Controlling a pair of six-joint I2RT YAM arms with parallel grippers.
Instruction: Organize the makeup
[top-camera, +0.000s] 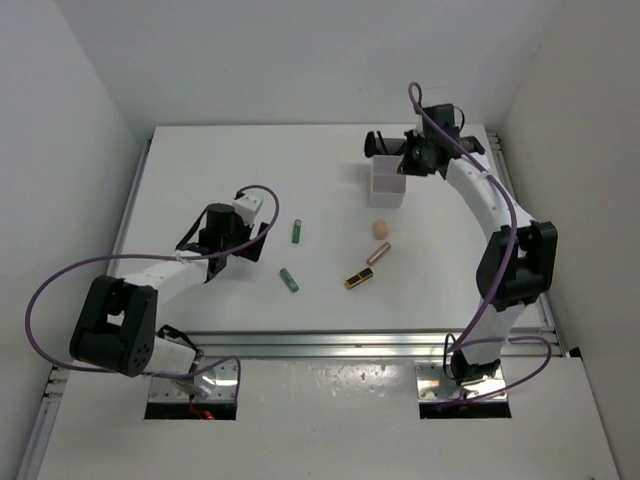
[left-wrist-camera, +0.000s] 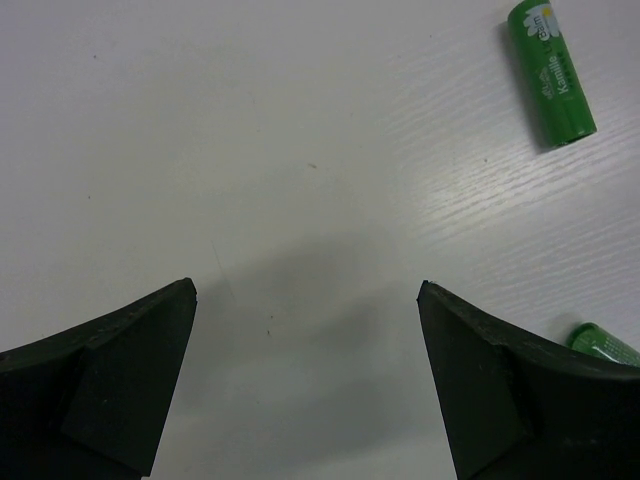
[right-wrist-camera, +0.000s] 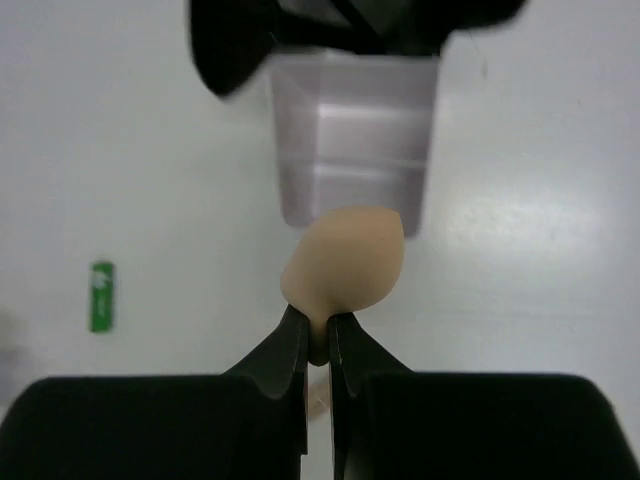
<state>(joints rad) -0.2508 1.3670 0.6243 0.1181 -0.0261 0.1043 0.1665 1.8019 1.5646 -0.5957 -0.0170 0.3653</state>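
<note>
While the right claw is pinched tight on the narrow end of a peach sponge, that sponge hangs just before the white box. In the wrist view its rounded end overlaps the box's near wall. Whether it touches the wall cannot be told. Black brushes, blurred, rise from the far side of the box.

A second peach sponge lies on the tabletop just beside the box, on the side facing the arm bases. Beyond that sponge from the box lies the rose-gold tube, and farther out again the gold-black lipstick, both set slantwise and apart from each other.

Left of the box, well apart from it, lies the first green tube. The second green tube lies nearer the bases, a little away from the first.

The left claw stands farther from the box than either green tube, its jaws spread wide with nothing between them, over bare tabletop.
</note>
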